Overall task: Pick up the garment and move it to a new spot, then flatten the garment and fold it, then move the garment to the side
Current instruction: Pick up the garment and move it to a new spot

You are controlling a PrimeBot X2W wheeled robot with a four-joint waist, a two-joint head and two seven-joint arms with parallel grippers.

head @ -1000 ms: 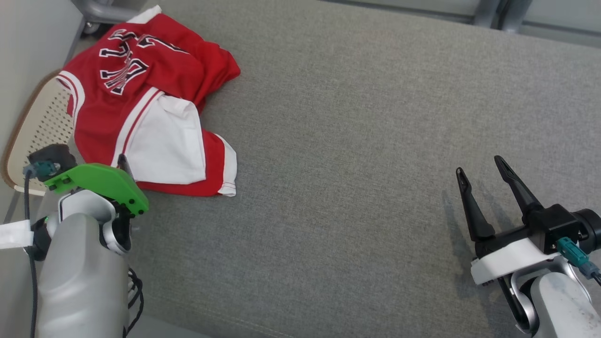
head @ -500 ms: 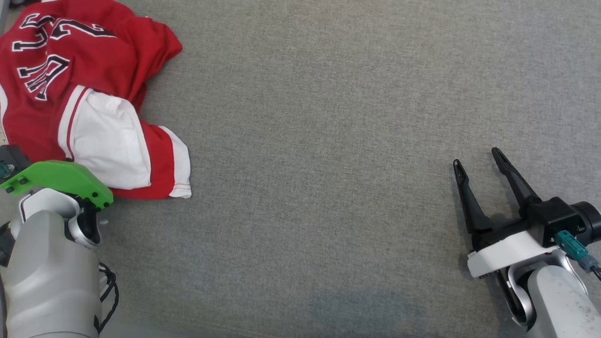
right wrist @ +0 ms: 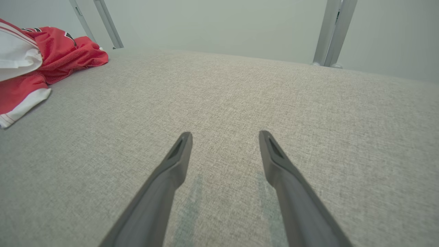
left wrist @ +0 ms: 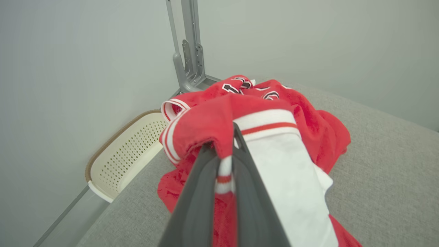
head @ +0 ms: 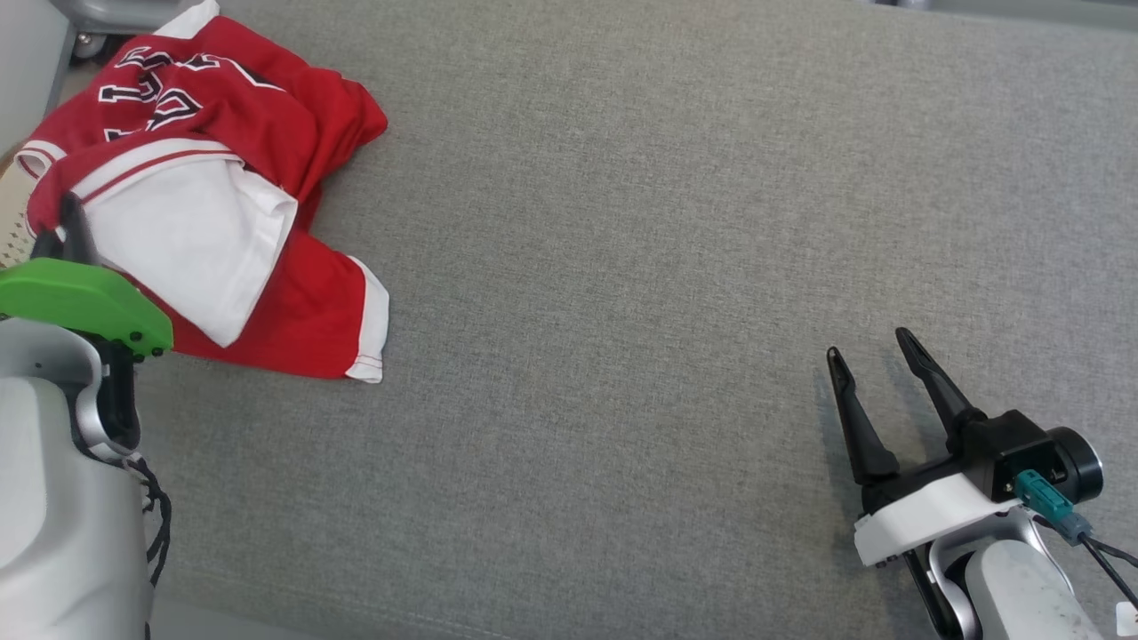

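Note:
The garment (head: pixel 267 133) is a red and white jersey with black-and-white lettering, crumpled at the far left of the grey fabric surface (head: pixel 640 267). My left gripper (head: pixel 69 213), under its green cover, is at the garment's left side. The left wrist view has its fingers shut on a red edge with white stripes of the garment (left wrist: pixel 281 161), which is lifted and draped over them; left gripper (left wrist: pixel 223 154). My right gripper (head: pixel 869 348) stands open at the lower right, far from the cloth and holding nothing. In its own view the right gripper (right wrist: pixel 225 134) hovers over bare fabric, garment (right wrist: pixel 55 58) at far left.
A cream perforated basket (left wrist: pixel 130 151) sits beside the surface's left edge, below the garment's corner. Grey metal frame posts (left wrist: pixel 190 51) (right wrist: pixel 331 31) rise behind the surface against a pale wall. Open grey fabric stretches between the two grippers.
My left gripper has shut on the garment's edge and raised it, so the white panel now drapes differently. The head camera has shifted. The right gripper stays open.

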